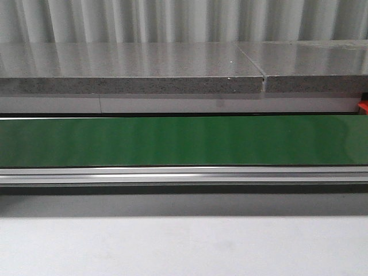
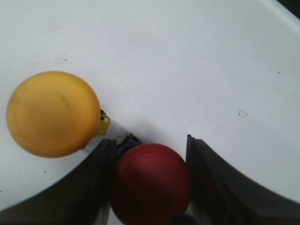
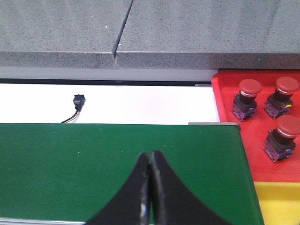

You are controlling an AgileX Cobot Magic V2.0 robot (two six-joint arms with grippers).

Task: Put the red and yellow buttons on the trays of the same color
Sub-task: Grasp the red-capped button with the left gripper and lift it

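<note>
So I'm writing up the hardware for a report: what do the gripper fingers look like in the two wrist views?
Both pairs are plain black with no markings. The left gripper's fingers are broad, with curved outer edges widening toward the wrist. The right gripper's fingers taper to narrow tips and flare outward toward the base. No cables or labels show on either; the arms themselves are out of view.

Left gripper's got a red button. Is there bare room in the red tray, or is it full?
Three red buttons fill the red tray toward the grey ledge. Bare floor remains in the strip nearest the yellow tray, and along the wall beside the green belt. The left gripper holds the red button.
</note>
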